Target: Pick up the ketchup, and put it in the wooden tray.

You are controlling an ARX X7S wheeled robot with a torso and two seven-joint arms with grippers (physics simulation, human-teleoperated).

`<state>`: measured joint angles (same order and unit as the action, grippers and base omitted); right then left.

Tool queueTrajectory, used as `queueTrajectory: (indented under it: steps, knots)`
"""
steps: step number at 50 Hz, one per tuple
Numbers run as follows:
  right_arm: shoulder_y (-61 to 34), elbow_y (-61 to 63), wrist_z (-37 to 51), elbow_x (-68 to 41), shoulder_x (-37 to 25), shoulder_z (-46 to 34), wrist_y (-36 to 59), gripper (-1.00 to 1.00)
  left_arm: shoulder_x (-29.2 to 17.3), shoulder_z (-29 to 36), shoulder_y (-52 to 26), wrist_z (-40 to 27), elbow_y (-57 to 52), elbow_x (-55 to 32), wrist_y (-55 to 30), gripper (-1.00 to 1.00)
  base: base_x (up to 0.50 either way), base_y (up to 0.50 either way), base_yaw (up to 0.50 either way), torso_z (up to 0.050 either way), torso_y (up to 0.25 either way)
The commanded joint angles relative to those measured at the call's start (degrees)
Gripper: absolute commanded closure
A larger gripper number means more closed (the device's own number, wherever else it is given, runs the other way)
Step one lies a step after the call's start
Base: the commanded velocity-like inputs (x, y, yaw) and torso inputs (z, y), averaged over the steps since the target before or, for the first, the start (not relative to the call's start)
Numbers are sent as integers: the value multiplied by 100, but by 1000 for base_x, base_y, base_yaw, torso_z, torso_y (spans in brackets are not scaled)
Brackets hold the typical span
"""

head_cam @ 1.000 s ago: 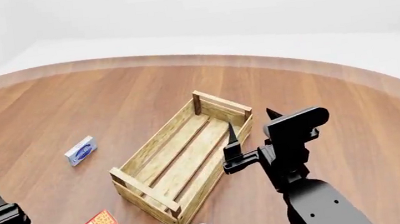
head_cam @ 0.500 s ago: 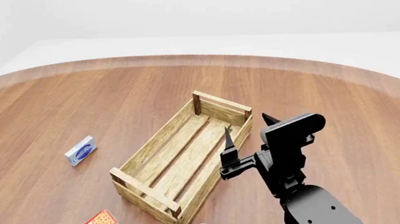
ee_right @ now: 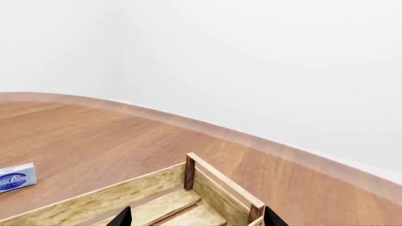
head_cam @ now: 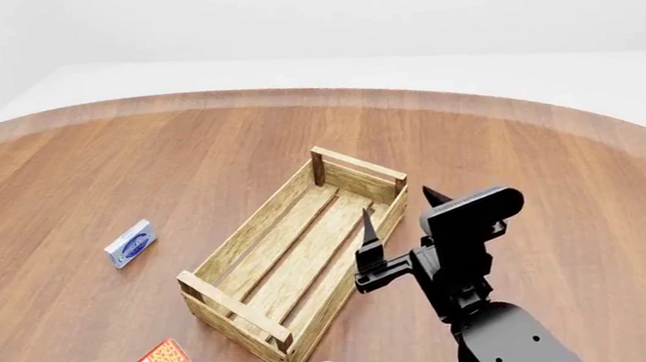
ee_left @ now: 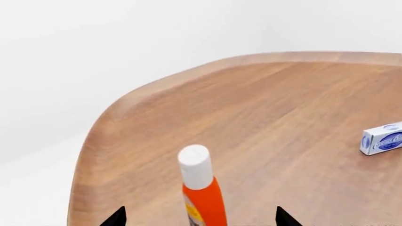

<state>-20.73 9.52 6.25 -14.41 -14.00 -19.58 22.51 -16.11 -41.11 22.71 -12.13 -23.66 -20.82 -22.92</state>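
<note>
My head cam looks down over table [head_cam: 81, 170]; right wrist cam sits low, close to wooden tray [ee_right: 207, 183]; left wrist close behind ketchup [ee_left: 202, 190]. All share blue packet [head_cam: 130, 243].

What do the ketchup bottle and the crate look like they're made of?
The ketchup: likely smooth plastic, with an even glossy orange-red body and a plain white cap. The wooden tray: pale unfinished-looking wood, with visible grain on the slats and darker corner posts.

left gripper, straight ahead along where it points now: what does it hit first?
Most likely the ketchup: in the left wrist view it stands upright between the two fingertips of the left gripper, dead centre. Beyond it only bare table. Depth to the bottle is unclear.
</note>
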Motion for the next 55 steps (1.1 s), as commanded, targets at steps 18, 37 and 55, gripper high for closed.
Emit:
queueTrajectory:
  steps: [18, 37, 55]
  knots:
    - [-7, -152, 73, 6, -16, -85, -52, -100, -353, 709, -1059, -126, 1222, 405, 60, -100, 0, 0, 0, 0, 0]
    - [-67, -316, 155, 15, -14, -100, -66, -100, -547, 843, -1566, -288, 1746, 605, 163, -100, 0, 0, 0, 0, 0]
    - [-106, -363, 227, 0, -23, -116, -44, -100, -664, 927, -1906, -398, 2217, 740, 257, -100, 0, 0, 0, 0, 0]
